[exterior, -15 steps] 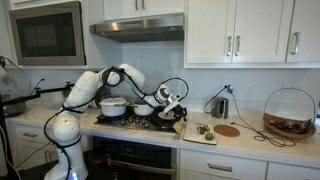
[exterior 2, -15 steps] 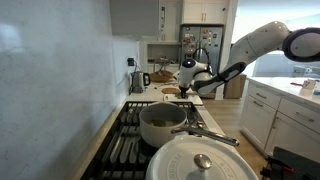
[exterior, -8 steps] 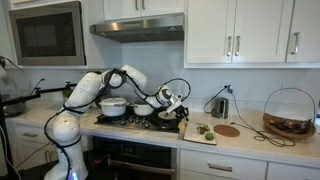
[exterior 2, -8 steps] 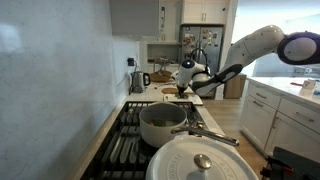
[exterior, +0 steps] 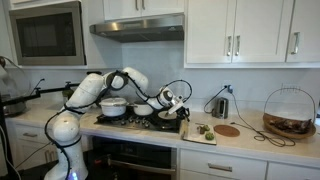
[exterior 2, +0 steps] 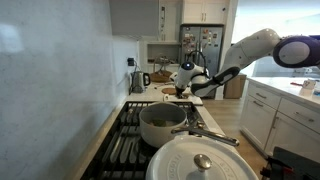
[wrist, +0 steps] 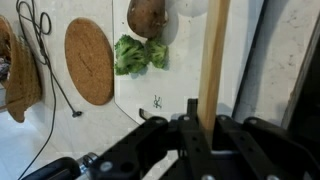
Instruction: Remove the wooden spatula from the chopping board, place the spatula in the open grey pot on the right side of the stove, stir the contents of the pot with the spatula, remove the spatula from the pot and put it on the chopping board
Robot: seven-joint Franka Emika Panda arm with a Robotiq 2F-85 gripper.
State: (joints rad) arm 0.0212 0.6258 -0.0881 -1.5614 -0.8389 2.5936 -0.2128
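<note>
white countertop (wrist: 95,140) fills the wrist view; lower centre, the gripper (wrist: 200,128) is clamped on the wooden spatula (wrist: 212,60) over the chopping board (wrist: 175,95) edge, likely for setting down on the board.

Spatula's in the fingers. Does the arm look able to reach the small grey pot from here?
Likely yes. The gripper, shut on the wooden spatula, hangs over the chopping board beside the stove. The grey pot sits close by on the stove, with nothing visibly standing between them.
</note>
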